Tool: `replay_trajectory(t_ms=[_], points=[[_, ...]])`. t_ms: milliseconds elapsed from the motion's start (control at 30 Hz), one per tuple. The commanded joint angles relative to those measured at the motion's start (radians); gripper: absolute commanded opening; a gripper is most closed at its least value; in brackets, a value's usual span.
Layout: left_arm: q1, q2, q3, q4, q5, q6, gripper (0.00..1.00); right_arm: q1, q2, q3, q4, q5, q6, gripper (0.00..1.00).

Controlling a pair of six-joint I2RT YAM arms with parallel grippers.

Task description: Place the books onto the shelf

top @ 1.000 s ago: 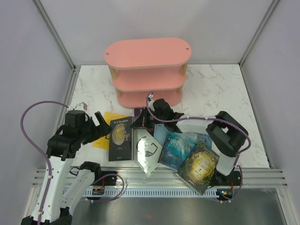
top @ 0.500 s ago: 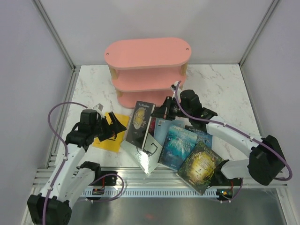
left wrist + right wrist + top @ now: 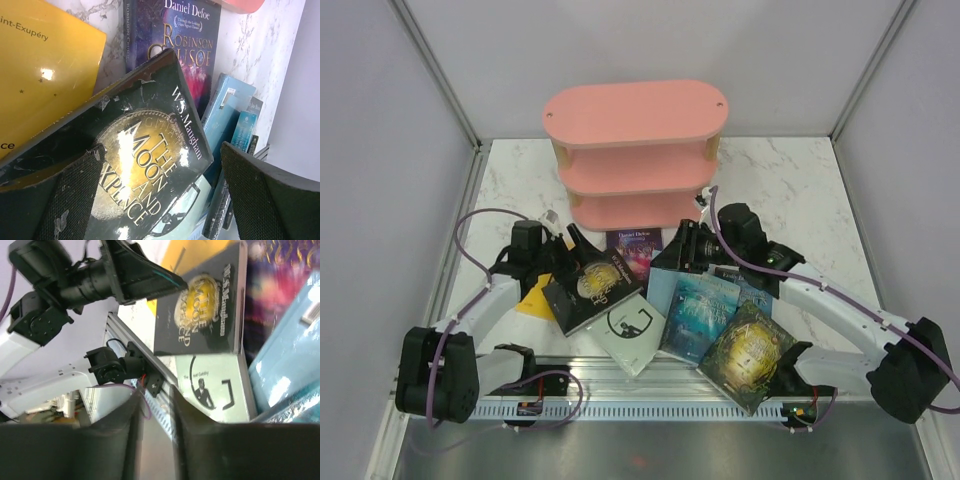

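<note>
Before the shelf [image 3: 635,112], the left gripper [image 3: 570,262] has its jaws released wide astride the black book [image 3: 592,290]; the right gripper [image 3: 665,257] shows jaws about half open, grasping nothing.

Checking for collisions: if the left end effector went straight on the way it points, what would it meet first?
Most likely the black glossy paperback book, lying tilted just ahead of the open left end effector; exact depth is unclear.

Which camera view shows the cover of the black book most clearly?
The left wrist view: the black book fills the frame, title and author readable. The top external view shows it small and tilted; the right wrist view shows most of the cover, a little blurred.
</note>
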Motion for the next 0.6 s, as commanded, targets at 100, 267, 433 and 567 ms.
replay_trajectory(t_ms=[100,267,433,567], points=[[0.004,0.004,0.076,-0.078,-0.055,0.068,1.0,0.003,0.118,-0.013,-0.062,0.021,-0.018,0.98],[0.007,-0.039,0.132,-0.158,-0.089,0.117,1.0,0.002,0.27,0.033,-0.042,0.051,-0.058,0.98],[0.014,-0.038,0.109,-0.184,-0.074,0.119,1.0,0.002,0.427,0.078,0.069,0.036,-0.039,0.98],[0.016,-0.123,0.115,-0.241,-0.092,0.102,1.0,0.002,0.51,0.115,0.132,0.027,-0.025,0.98]])
